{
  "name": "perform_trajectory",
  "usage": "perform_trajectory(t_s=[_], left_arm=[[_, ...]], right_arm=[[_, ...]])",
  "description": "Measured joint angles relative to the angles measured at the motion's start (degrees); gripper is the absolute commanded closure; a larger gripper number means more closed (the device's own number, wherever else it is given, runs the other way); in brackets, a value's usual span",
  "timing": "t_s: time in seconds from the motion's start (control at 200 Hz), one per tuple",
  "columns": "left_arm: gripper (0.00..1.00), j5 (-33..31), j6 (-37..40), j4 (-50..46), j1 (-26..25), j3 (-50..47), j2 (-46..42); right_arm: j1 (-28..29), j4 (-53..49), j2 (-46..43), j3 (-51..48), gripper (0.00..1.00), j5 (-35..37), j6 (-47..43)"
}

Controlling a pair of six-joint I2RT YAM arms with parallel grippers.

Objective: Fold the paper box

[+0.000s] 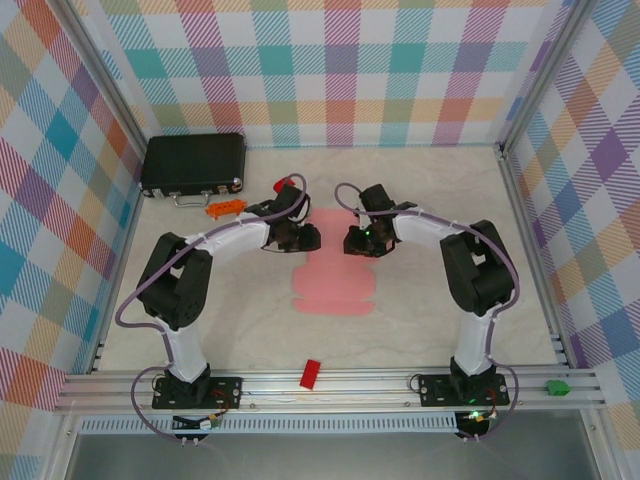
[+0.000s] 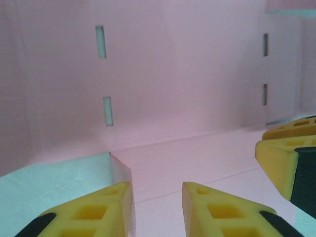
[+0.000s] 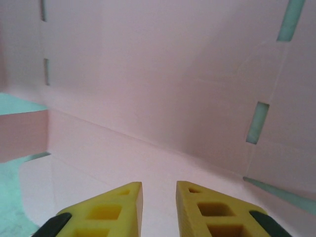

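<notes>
Roughly flat, paper box (image 1: 335, 285) lies mid table (image 1: 430, 200), its long axis running from the arm bases toward the back. Both claws sit low over the box's far end: left claw (image 1: 308, 238) at its far-left corner, right claw (image 1: 352, 241) at its far-right corner, equally near. Each claw has its fingers slightly apart with nothing between them. The coming fold probably works that far panel.

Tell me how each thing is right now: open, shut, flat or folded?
paper box: spread out flat, not folded into a box yet.
black case: shut, lying flat.
left gripper: open a little, holding nothing.
right gripper: open a little, holding nothing.
</notes>
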Motion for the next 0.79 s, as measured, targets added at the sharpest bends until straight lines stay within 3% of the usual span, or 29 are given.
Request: perform_trajectory(t_s=[0.22,0.43,0.795], left_arm=[[0.72,-1.3,1.4,-2.5,-2.6,4.6,-0.2],[1.0,0.0,2.0,-2.7,-5.7,9.1,3.9],[1.0,1.7,-1.0,-1.1,-6.1,9.5,13.4]], right_arm=[[-2.8,0.8,-8.6,-3.0,0.7,0.2,0.3],[-7.2,1.0,-13.0,-9.2,0.65,0.1,0.7],[-9.4,3.4,-12.9,-15.3,0.61,-2.5,1.3]])
